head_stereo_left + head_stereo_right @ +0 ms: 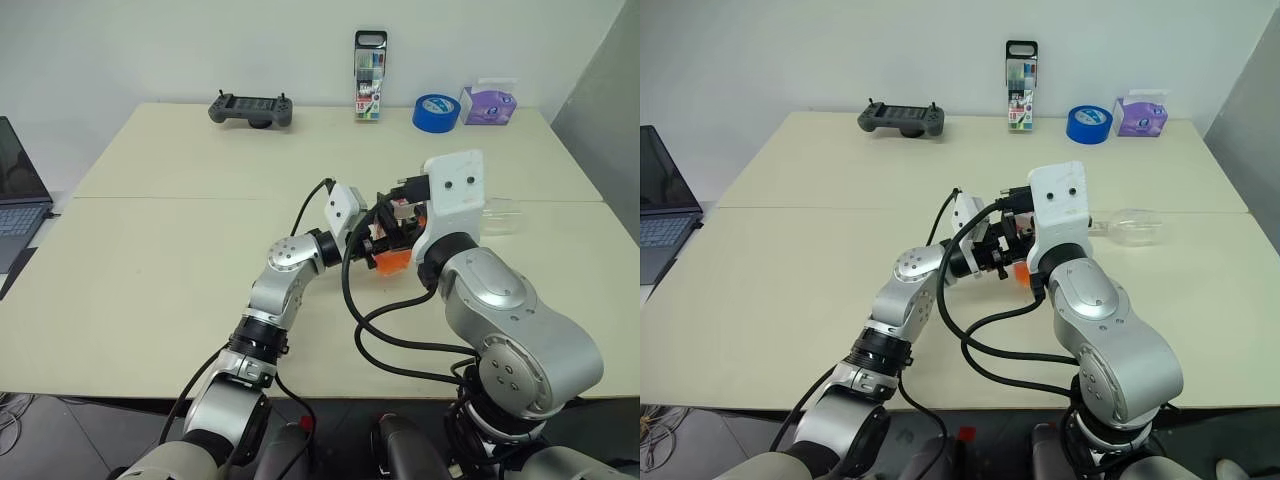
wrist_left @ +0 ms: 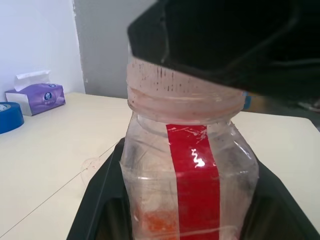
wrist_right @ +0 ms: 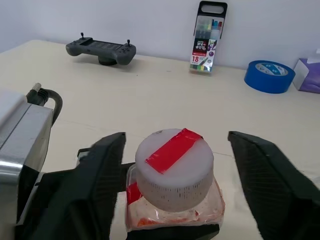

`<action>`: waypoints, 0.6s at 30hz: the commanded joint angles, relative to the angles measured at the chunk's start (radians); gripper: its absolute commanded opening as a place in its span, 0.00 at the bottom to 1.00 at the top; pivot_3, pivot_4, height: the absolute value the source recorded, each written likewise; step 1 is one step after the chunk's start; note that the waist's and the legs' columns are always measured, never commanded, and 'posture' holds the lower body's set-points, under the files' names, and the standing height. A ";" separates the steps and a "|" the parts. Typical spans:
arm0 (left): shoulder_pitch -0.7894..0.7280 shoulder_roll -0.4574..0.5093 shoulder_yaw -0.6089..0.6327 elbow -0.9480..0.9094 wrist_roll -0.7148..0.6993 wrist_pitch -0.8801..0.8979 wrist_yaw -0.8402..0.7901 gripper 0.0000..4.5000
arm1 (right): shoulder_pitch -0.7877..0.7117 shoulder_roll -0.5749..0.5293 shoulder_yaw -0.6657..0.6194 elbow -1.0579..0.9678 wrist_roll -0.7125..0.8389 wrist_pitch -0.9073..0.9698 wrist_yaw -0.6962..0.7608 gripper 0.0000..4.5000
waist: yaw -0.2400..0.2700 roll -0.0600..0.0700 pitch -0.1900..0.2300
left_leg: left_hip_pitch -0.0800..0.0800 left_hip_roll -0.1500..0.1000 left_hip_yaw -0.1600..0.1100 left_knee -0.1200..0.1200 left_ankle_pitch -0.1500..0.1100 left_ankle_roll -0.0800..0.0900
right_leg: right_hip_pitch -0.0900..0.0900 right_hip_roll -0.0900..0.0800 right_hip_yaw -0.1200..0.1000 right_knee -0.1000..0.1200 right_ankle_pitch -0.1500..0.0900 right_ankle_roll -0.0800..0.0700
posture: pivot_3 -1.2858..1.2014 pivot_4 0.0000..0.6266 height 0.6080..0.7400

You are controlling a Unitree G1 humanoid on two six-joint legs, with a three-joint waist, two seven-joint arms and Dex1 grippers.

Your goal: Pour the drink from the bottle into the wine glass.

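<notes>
My left gripper is shut on the bottle, holding it upright above the middle of the table. The bottle is clear with squarish sides and a red strip. A little orange drink lies at its bottom. Its cap is white with a strip of red tape across the top. My right gripper hangs over the cap, open, one finger on each side and neither touching it. The wine glass appears to lie on its side on the table, just right of my right wrist.
Along the far edge sit a grey game controller, a tall marker pack, a blue tape roll and a purple tissue pack. A laptop is off the table's left side.
</notes>
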 commanded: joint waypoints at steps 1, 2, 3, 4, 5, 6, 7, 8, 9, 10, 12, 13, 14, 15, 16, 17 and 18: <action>-0.034 -0.008 0.008 -0.026 -0.005 -0.017 0.005 0.41 | -0.013 -0.006 0.000 -0.040 -0.014 -0.007 -0.003 0.47 | 0.000 0.000 0.000 | 0.000 0.000 0.000 0.000 0.000 0.000 | 0.000 0.000 0.000 0.000 0.000 0.000 | 0.52 0.24 1.00; -0.034 -0.007 0.009 -0.025 -0.005 -0.017 0.005 0.41 | -0.012 -0.010 0.001 -0.040 -0.016 -0.002 -0.003 0.40 | 0.000 0.000 0.000 | 0.000 0.000 0.000 0.000 0.000 0.000 | 0.000 0.000 0.000 0.000 0.000 0.000 | 0.52 0.24 1.00; -0.034 -0.007 0.010 -0.024 -0.004 -0.018 0.006 0.41 | -0.012 -0.013 -0.002 -0.039 -0.016 0.002 -0.002 0.39 | 0.000 0.000 0.000 | 0.000 0.000 0.000 0.000 0.000 0.000 | 0.000 0.000 0.000 0.000 0.000 0.000 | 0.52 0.24 1.00; -0.034 -0.006 0.010 -0.024 -0.004 -0.019 0.006 0.41 | -0.013 -0.017 -0.004 -0.037 -0.015 0.008 0.002 0.39 | 0.000 0.000 0.000 | 0.000 0.000 0.000 0.000 0.000 0.000 | 0.000 0.000 0.000 0.000 0.000 0.000 | 0.52 0.24 1.00; -0.034 -0.006 0.011 -0.023 -0.004 -0.019 0.006 0.41 | -0.014 -0.022 -0.006 -0.035 -0.013 0.011 0.005 0.39 | 0.000 0.000 0.000 | 0.000 0.000 0.000 0.000 0.000 0.000 | 0.000 0.000 0.000 0.000 0.000 0.000 | 0.52 0.24 1.00; -0.035 -0.006 0.011 -0.022 -0.003 -0.021 0.007 0.41 | -0.016 -0.027 -0.010 -0.032 -0.012 0.012 0.010 0.39 | 0.000 0.000 0.000 | 0.000 0.000 0.000 0.000 0.000 0.000 | 0.000 0.000 0.000 0.000 0.000 0.000 | 0.52 0.24 1.00; -0.036 -0.006 0.012 -0.021 -0.003 -0.022 0.008 0.41 | -0.017 -0.031 -0.014 -0.029 -0.010 0.015 0.014 0.39 | 0.000 0.000 0.000 | 0.000 0.000 0.000 0.000 0.000 0.000 | 0.000 0.000 0.000 0.000 0.000 0.000 | 0.52 0.24 1.00; -0.036 -0.006 0.013 -0.020 -0.002 -0.023 0.009 0.41 | -0.018 -0.035 -0.017 -0.027 -0.009 0.015 0.018 0.39 | 0.000 0.000 0.000 | 0.000 0.000 0.000 0.000 0.000 0.000 | 0.000 0.000 0.000 0.000 0.000 0.000 | 0.52 0.24 1.00; -0.036 -0.006 0.013 -0.020 -0.002 -0.024 0.011 0.41 | -0.019 -0.038 -0.020 -0.025 -0.007 0.016 0.023 0.39 | 0.000 0.000 0.000 | 0.000 0.000 0.000 0.000 0.000 0.000 | 0.000 0.000 0.000 0.000 0.000 0.000 | 0.52 0.24 1.00; -0.036 -0.005 0.014 -0.020 -0.002 -0.025 0.013 0.41 | -0.019 -0.041 -0.021 -0.023 -0.006 0.016 0.028 0.39 | 0.000 0.000 0.000 | 0.000 0.000 0.000 0.000 0.000 0.000 | 0.000 0.000 0.000 0.000 0.000 0.000 | 0.52 0.24 1.00; -0.034 -0.003 0.016 -0.022 -0.002 -0.027 0.016 0.41 | -0.017 -0.048 -0.023 -0.019 -0.004 0.011 0.037 0.39 | 0.000 0.000 0.000 | 0.000 0.000 0.000 0.000 0.000 0.000 | 0.000 0.000 0.000 0.000 0.000 0.000 | 0.52 0.24 1.00; -0.032 -0.003 0.016 -0.024 -0.002 -0.027 0.018 0.41 | -0.016 -0.060 -0.026 -0.017 0.005 -0.003 0.054 0.39 | 0.000 0.000 0.000 | 0.000 0.000 0.000 0.000 0.000 0.000 | 0.000 0.000 0.000 0.000 0.000 0.000 | 0.52 0.24 1.00; -0.030 -0.003 0.016 -0.027 -0.002 -0.026 0.019 0.41 | -0.013 -0.086 -0.030 -0.011 0.024 -0.032 0.091 0.39 | 0.000 0.000 0.000 | 0.000 0.000 0.000 0.000 0.000 0.000 | 0.000 0.000 0.000 0.000 0.000 0.000 | 0.52 0.24 1.00; -0.030 -0.003 0.016 -0.029 -0.002 -0.026 0.021 0.41 | -0.007 -0.112 -0.046 -0.003 0.048 -0.069 0.139 0.39 | 0.000 0.000 0.000 | 0.000 0.000 0.000 0.000 0.000 0.000 | 0.000 0.000 0.000 0.000 0.000 0.000 | 0.52 0.24 1.00; -0.031 -0.004 0.017 -0.028 -0.003 -0.026 0.023 0.41 | 0.005 -0.133 -0.083 0.017 0.084 -0.115 0.202 0.39 | 0.000 0.000 0.000 | 0.000 0.000 0.000 0.000 0.000 0.000 | 0.000 0.000 0.000 0.000 0.000 0.000 | 0.52 0.24 1.00; -0.031 -0.004 0.018 -0.029 -0.004 -0.026 0.024 0.41 | 0.021 -0.178 -0.119 0.056 0.124 -0.183 0.283 0.39 | 0.000 0.000 0.000 | 0.000 0.000 0.000 0.000 0.000 0.000 | 0.001 0.000 0.000 -0.001 0.000 0.000 | 0.52 0.24 1.00; -0.034 -0.006 0.018 -0.026 -0.004 -0.027 0.026 0.40 | 0.031 -0.211 -0.146 0.088 0.151 -0.234 0.340 0.39 | 0.000 0.000 0.000 | 0.000 -0.001 0.001 0.000 0.000 0.000 | 0.001 0.000 0.000 -0.001 0.000 0.000 | 0.52 0.24 1.00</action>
